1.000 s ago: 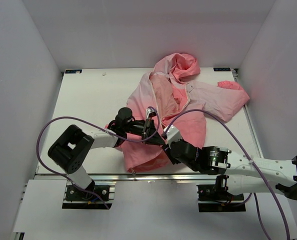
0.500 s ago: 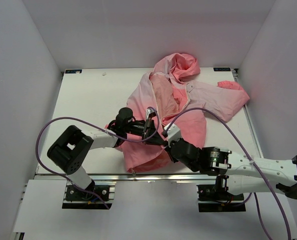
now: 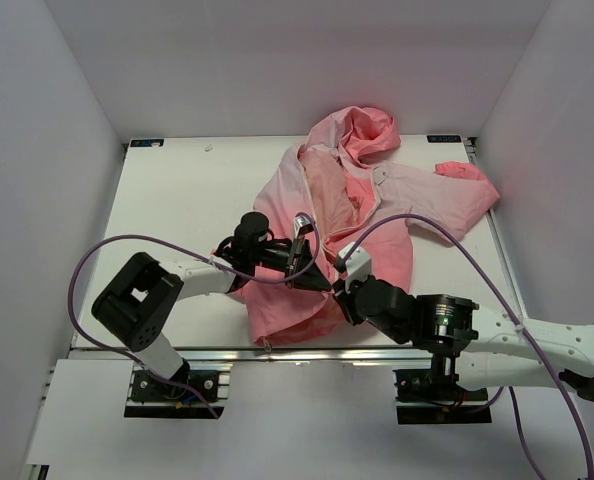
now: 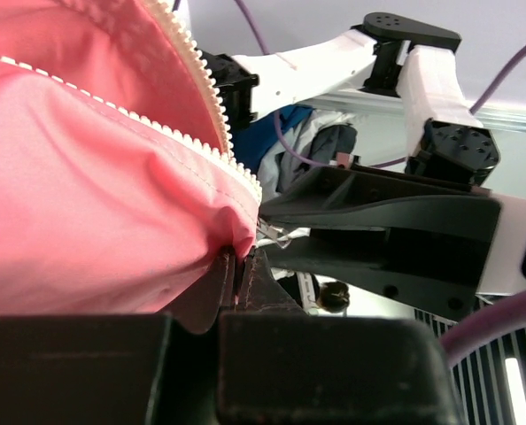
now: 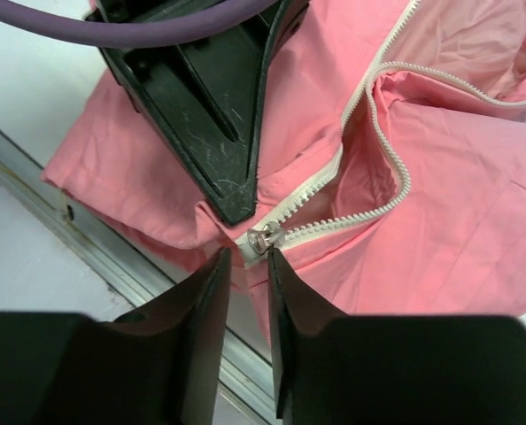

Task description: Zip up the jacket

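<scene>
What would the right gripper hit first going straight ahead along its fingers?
The zipper slider, right at the tips of the right gripper, maybe touching it. Just behind it, the left gripper pinches the jacket.

We're in a robotics lab test cell: plain white walls [image 3: 37, 150] box in a white desk [image 3: 177, 190], with left arm [image 3: 192, 278] and right arm [image 3: 517, 340] trailing purple cables [image 3: 87, 270], bolted by a metal rail [image 3: 307, 353].

Overhead, jacket [image 3: 397, 195] zipper's lower end under left tool [image 3: 315, 278], right tool [image 3: 339, 280].
</scene>
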Action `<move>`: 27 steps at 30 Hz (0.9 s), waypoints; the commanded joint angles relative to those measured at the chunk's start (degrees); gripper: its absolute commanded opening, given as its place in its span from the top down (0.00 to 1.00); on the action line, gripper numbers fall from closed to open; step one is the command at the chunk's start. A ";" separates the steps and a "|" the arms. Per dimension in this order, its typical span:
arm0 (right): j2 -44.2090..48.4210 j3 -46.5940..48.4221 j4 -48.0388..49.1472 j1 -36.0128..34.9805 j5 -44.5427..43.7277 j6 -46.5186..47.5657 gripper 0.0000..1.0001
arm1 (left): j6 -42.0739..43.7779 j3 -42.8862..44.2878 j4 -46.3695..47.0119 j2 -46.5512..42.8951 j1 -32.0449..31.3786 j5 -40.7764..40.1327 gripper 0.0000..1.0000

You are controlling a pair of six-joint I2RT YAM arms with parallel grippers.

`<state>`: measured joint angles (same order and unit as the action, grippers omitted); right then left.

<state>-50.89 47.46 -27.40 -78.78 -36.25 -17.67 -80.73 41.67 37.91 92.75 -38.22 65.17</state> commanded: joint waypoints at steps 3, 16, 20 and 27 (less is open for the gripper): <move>1.33 0.26 2.26 -0.06 1.97 0.71 0.64 | 6.72 3.59 -8.27 -3.89 -0.72 0.40 1.00; 0.97 0.70 0.42 -0.14 -0.93 -1.31 0.74 | 12.52 5.26 -15.94 -5.74 -1.16 -0.30 1.00; 2.03 0.00 0.94 -0.06 -1.72 -1.93 0.81 | 12.88 5.53 -16.11 -5.91 -1.33 -0.30 1.00; -0.34 -0.09 0.77 -0.14 -0.93 -1.49 0.90 | 13.49 6.32 -16.73 -5.65 -1.77 -0.22 1.00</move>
<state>-50.43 47.35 -27.24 -78.76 -36.05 -18.96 -68.36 45.91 21.17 89.97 -39.29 64.29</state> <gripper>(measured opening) 0.091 0.036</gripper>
